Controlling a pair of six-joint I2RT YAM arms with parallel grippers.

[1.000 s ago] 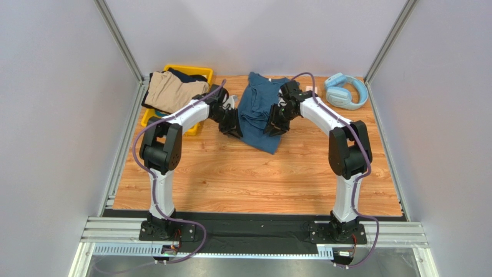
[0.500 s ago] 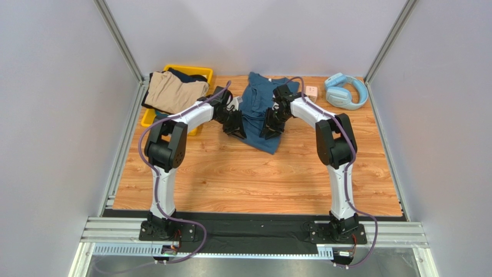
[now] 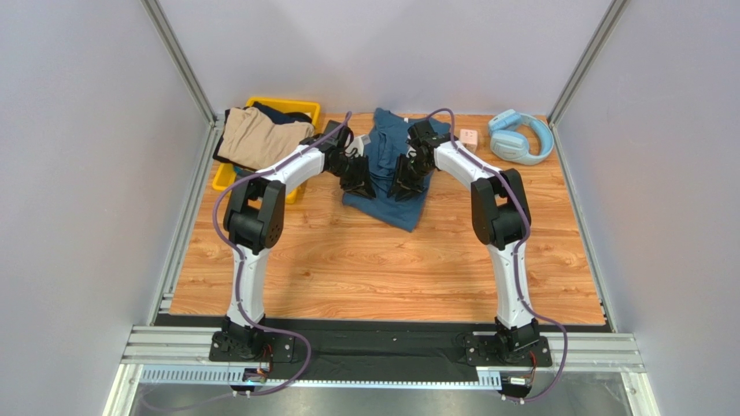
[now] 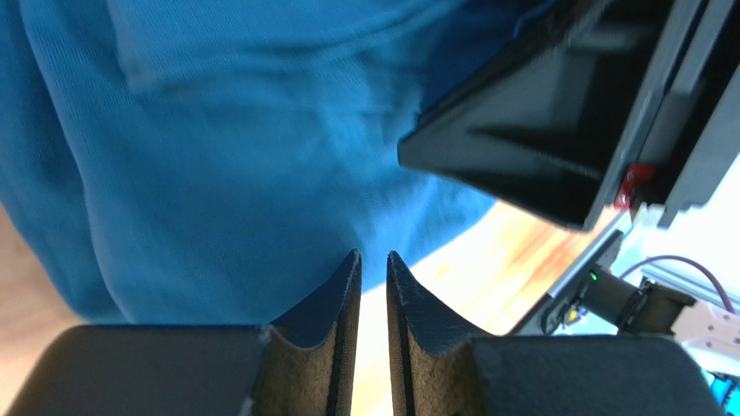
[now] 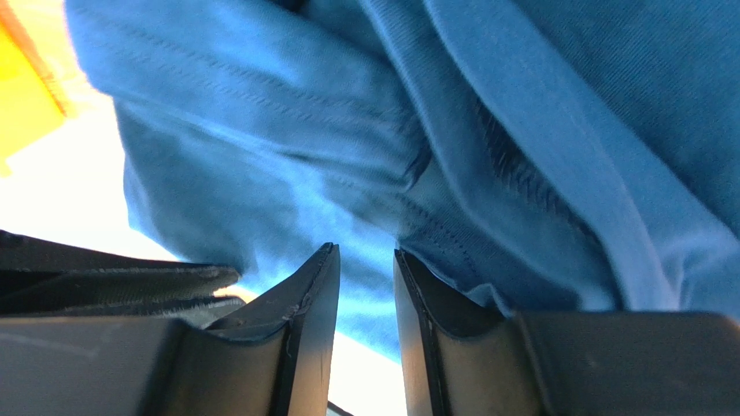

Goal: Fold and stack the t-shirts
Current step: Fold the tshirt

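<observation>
A dark teal-blue t-shirt (image 3: pixel 395 211) lies crumpled at the back middle of the wooden table. It fills the left wrist view (image 4: pixel 217 173) and the right wrist view (image 5: pixel 521 130). My left gripper (image 3: pixel 358 178) hovers over its left part, my right gripper (image 3: pixel 402 184) over its right part, tips close together. The left gripper (image 4: pixel 373 260) shows a narrow empty gap over the shirt's edge. The right gripper (image 5: pixel 365 256) stands a little wider, nothing between its fingers. A tan t-shirt (image 3: pixel 256 139) and a dark navy one (image 3: pixel 282 112) are bunched at the back left.
The bunched shirts sit in a yellow bin (image 3: pixel 306 105) by the left wall. Light-blue headphones (image 3: pixel 519 137) and a small pink object (image 3: pixel 469 136) lie at the back right. The right gripper's black body (image 4: pixel 538 130) hangs close beside my left fingers.
Both grippers have drawn closer together over the teal t-shirt and slightly toward the back. The shirt's lower left edge has spread out a little.
</observation>
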